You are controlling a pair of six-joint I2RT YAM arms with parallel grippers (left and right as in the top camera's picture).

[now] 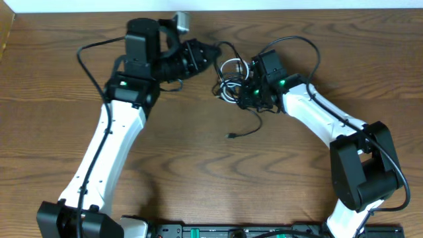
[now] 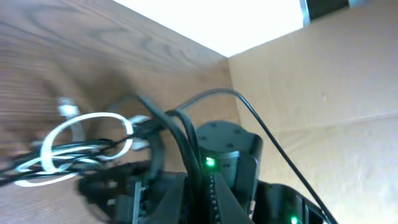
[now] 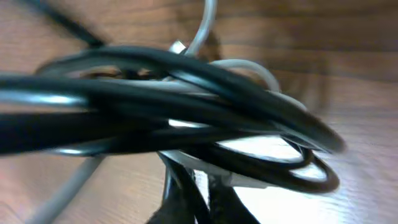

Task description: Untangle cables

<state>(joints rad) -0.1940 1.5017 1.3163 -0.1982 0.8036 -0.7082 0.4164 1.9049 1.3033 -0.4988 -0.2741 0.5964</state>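
Overhead: black cable (image 3: 124, 87) and white cable (image 2: 93, 116) are knotted together in one tangle (image 1: 231, 78), at about 1 o'clock from the middle of the counter (image 1: 165, 145). The white loops lie inside and across the black ones. No strand has been pulled free of the other.

One black tail runs out of the tangle toward 6 o'clock, then curls to 7 o'clock. It ends in a small plug lying alone on bare wood, apart from the bundle.

Left end effector (image 1: 206, 56) sits at 10 o'clock of the tangle, tip aimed at it and close in. It is clenched, though its fingers don't show clearly in its own wrist view.

Right end effector (image 1: 246, 91) is at 4 o'clock, right on the bundle's edge. Its wrist view is filled with blurred coils, with dark finger shapes low in frame. A grasp looks likely, but can't confirm it.

Progress, as judged: early. Both arms are at the tangle and separation has started. Still to do: draw the white cable out of the black loops and lay the two apart.
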